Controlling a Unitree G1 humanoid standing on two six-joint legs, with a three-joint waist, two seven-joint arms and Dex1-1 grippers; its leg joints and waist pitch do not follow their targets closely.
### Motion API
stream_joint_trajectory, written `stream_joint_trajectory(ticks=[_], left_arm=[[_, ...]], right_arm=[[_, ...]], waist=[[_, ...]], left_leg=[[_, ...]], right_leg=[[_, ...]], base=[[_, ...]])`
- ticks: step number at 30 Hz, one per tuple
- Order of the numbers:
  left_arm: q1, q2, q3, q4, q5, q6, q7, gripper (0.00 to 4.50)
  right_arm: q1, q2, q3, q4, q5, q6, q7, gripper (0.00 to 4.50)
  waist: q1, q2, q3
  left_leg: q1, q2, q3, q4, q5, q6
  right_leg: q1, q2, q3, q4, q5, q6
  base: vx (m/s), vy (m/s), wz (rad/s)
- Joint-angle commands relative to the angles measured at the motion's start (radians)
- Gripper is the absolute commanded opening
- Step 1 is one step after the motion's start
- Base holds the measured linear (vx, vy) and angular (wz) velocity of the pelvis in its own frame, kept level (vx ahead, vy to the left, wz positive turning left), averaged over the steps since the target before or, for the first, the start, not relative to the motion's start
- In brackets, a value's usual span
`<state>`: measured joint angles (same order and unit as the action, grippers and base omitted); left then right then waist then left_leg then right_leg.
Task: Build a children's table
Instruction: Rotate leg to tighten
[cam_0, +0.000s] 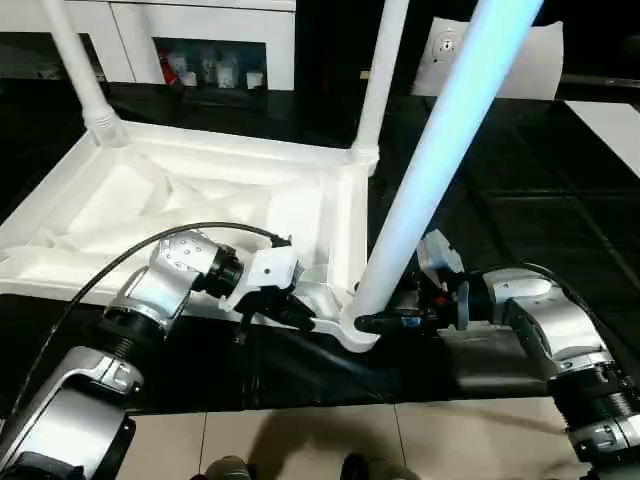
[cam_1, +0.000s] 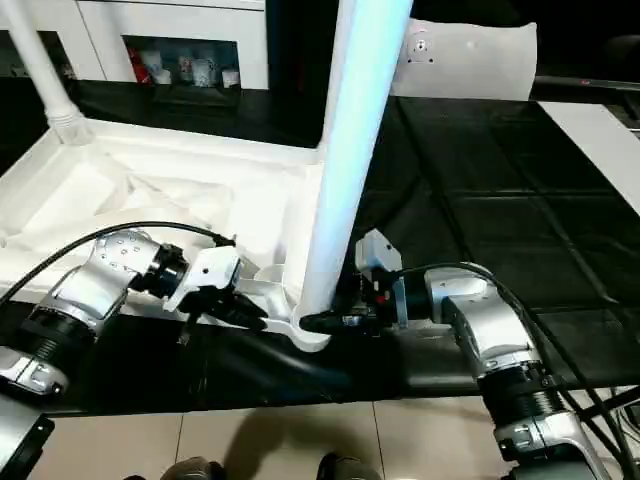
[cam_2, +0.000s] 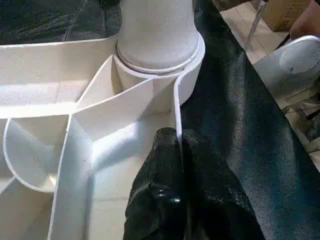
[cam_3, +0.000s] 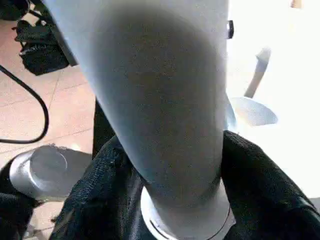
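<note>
You have no readable writing or labels here. The tabletop (cam_0: 190, 200) lies underside up on the black cloth (cam_1: 480, 200), with three legs standing in its corner sockets. Your left gripper (cam_2: 176, 150) is pinching the tabletop's rim; your right gripper (cam_3: 175, 200) has both fingers around the nearest leg (cam_0: 440, 150) at its base.

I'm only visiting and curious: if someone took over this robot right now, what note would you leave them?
Left claw: shut on the tabletop's rim, steadying it.
Right claw: fingers either side of the near leg's base, which stands in the near corner socket.
Tabletop lies upside down on black cloth.
Done: two far legs stand in sockets.
Left: the fourth leg; I can't tell whether the near leg is fully seated.
</note>
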<state>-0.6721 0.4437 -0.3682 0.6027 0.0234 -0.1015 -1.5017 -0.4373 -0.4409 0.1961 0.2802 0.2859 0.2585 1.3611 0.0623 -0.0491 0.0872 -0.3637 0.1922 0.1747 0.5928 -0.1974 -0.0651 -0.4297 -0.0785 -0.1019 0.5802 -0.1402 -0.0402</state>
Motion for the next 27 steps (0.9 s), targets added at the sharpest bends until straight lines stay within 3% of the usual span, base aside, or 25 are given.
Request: stream_joint_trajectory(ticks=[1,7,10,11,14,15,16,17,18,19,20,21,22,23,24,25,26,27], left_arm=[[0.005,-0.009,-0.045,0.007,0.018,-0.008,-0.029,0.00],[0.020,-0.032,-0.027,-0.007,0.004,0.041,0.016,0.00],[0.014,-0.077,0.004,-0.003,0.013,0.115,0.139,0.00],[0.012,-0.090,0.013,0.001,0.015,0.135,0.171,0.00],[0.000,-0.165,0.057,0.005,0.003,0.238,0.319,0.00],[-0.001,-0.170,0.060,0.005,0.004,0.246,0.330,0.00],[-0.011,-0.209,0.077,0.009,0.009,0.298,0.415,0.00],[-0.017,-0.230,0.085,0.012,0.013,0.322,0.458,0.00],[-0.024,-0.254,0.095,0.017,0.019,0.342,0.506,0.00],[-0.029,-0.273,0.103,0.020,0.022,0.355,0.543,0.00],[-0.038,-0.321,0.118,0.013,0.031,0.397,0.624,0.00],[-0.039,-0.327,0.119,0.011,0.033,0.402,0.635,0.00],[-0.043,-0.346,0.123,0.007,0.041,0.419,0.667,0.00],[-0.044,-0.350,0.123,0.004,0.045,0.423,0.674,0.00],[-0.043,-0.355,0.122,-0.003,0.048,0.431,0.679,0.00],[-0.043,-0.358,0.123,-0.006,0.049,0.435,0.685,0.00],[-0.041,-0.363,0.122,-0.019,0.057,0.441,0.692,0.00],[-0.040,-0.364,0.123,-0.025,0.059,0.445,0.693,0.00]], right_arm=[[-0.001,-0.002,0.009,-0.012,0.026,0.017,0.019,2.30],[0.025,0.037,-0.011,-0.056,0.057,0.090,-0.045,2.04],[0.053,0.076,-0.011,-0.087,0.032,0.110,-0.147,2.04],[0.059,0.085,-0.009,-0.092,0.024,0.113,-0.171,2.04],[0.055,0.181,-0.015,-0.077,-0.040,0.141,-0.372,2.02],[0.054,0.189,-0.017,-0.076,-0.041,0.146,-0.387,2.02],[0.044,0.260,-0.037,-0.069,-0.045,0.185,-0.497,2.00],[0.037,0.293,-0.044,-0.068,-0.041,0.199,-0.540,1.99],[0.026,0.330,-0.051,-0.058,-0.045,0.207,-0.593,1.98],[0.015,0.360,-0.056,-0.046,-0.051,0.208,-0.636,1.98],[-0.015,0.432,-0.061,-0.026,-0.063,0.210,-0.727,1.97],[-0.020,0.444,-0.063,-0.021,-0.065,0.211,-0.745,1.97],[-0.036,0.478,-0.070,-0.010,-0.075,0.214,-0.797,1.97],[-0.041,0.490,-0.074,-0.005,-0.079,0.213,-0.816,1.97],[-0.045,0.507,-0.081,-0.002,-0.075,0.206,-0.823,1.97],[-0.046,0.511,-0.081,-0.002,-0.078,0.198,-0.825,1.97],[-0.044,0.526,-0.089,-0.006,-0.082,0.179,-0.835,2.32],[-0.042,0.531,-0.094,-0.008,-0.083,0.174,-0.839,2.32]], waist=[[-0.002,-0.005,-0.078],[0.000,-0.003,-0.081],[-0.002,-0.004,-0.075],[-0.003,-0.005,-0.068],[-0.020,-0.003,-0.054],[-0.027,-0.004,-0.056],[-0.033,-0.005,-0.057],[-0.048,-0.002,-0.051],[-0.063,0.000,-0.053],[-0.069,0.009,-0.054],[-0.095,0.022,-0.051],[-0.104,0.027,-0.050],[-0.114,0.029,-0.051],[-0.117,0.039,-0.044],[-0.116,0.033,-0.040],[-0.122,0.019,-0.040],[-0.111,-0.004,-0.038],[-0.112,-0.006,-0.038]], left_leg=[[0.007,0.043,-0.002,-0.063,-0.091,0.085],[0.006,0.043,-0.002,-0.062,-0.078,0.082],[0.009,0.040,-0.001,-0.064,-0.114,0.064],[0.012,0.038,-0.002,-0.065,-0.153,0.053],[0.031,0.030,-0.011,-0.065,-0.265,0.014],[0.033,0.027,-0.016,-0.064,-0.279,0.002],[0.032,0.026,-0.019,-0.065,-0.285,-0.001],[0.035,0.026,-0.025,-0.065,-0.328,-0.009],[0.035,0.027,-0.033,-0.065,-0.371,-0.010],[0.037,0.031,-0.037,-0.067,-0.390,-0.009],[0.025,0.051,-0.052,-0.083,-0.468,-0.013],[0.032,0.059,-0.057,-0.090,-0.521,-0.016],[0.027,0.071,-0.068,-0.102,-0.571,-0.020],[0.016,0.098,-0.075,-0.140,-0.673,-0.031],[0.020,0.102,-0.069,-0.157,-0.732,-0.043],[0.033,0.079,-0.059,-0.139,-0.722,-0.048],[0.078,0.006,-0.038,-0.061,-0.571,-0.032],[0.083,-0.018,-0.023,-0.009,-0.391,0.006]], right_leg=[[0.073,-0.072,0.058,-0.055,-0.283,-0.178],[0.075,-0.070,0.058,-0.051,-0.248,-0.188],[0.070,-0.072,0.059,-0.064,-0.333,-0.160],[0.066,-0.073,0.056,-0.077,-0.419,-0.142],[0.057,-0.074,0.039,-0.112,-0.674,-0.056],[0.059,-0.076,0.032,-0.123,-0.711,-0.033],[0.060,-0.076,0.029,-0.124,-0.715,-0.025],[0.057,-0.071,0.014,-0.134,-0.743,-0.009],[0.067,-0.073,-0.005,-0.146,-0.756,0.016],[0.071,-0.073,-0.011,-0.149,-0.740,0.016],[0.089,-0.076,-0.033,-0.147,-0.669,0.010],[0.090,-0.073,-0.043,-0.145,-0.637,0.005],[0.105,-0.075,-0.047,-0.128,-0.586,0.000],[0.119,-0.066,-0.026,-0.068,-0.439,-0.034],[0.112,-0.067,0.000,-0.032,-0.355,-0.061],[0.092,-0.074,0.009,-0.065,-0.419,-0.064],[0.039,-0.100,-0.010,-0.165,-0.760,-0.006],[0.042,-0.127,-0.035,-0.210,-0.932,0.049]], base=[[0.000,0.000,0.00],[0.000,0.000,0.00],[0.000,0.000,0.00],[0.000,0.000,0.00],[0.000,0.000,0.00],[0.000,0.000,0.00],[0.000,0.000,0.00],[0.000,0.000,0.00],[0.000,0.000,0.00],[-0.034,0.059,-0.12],[-0.029,0.076,-0.12],[-0.029,0.076,-0.12],[-0.030,0.068,-0.10],[0.000,0.000,0.00],[0.000,0.000,0.00],[0.000,0.000,0.00],[0.055,-0.028,0.08],[0.055,-0.028,0.08]])
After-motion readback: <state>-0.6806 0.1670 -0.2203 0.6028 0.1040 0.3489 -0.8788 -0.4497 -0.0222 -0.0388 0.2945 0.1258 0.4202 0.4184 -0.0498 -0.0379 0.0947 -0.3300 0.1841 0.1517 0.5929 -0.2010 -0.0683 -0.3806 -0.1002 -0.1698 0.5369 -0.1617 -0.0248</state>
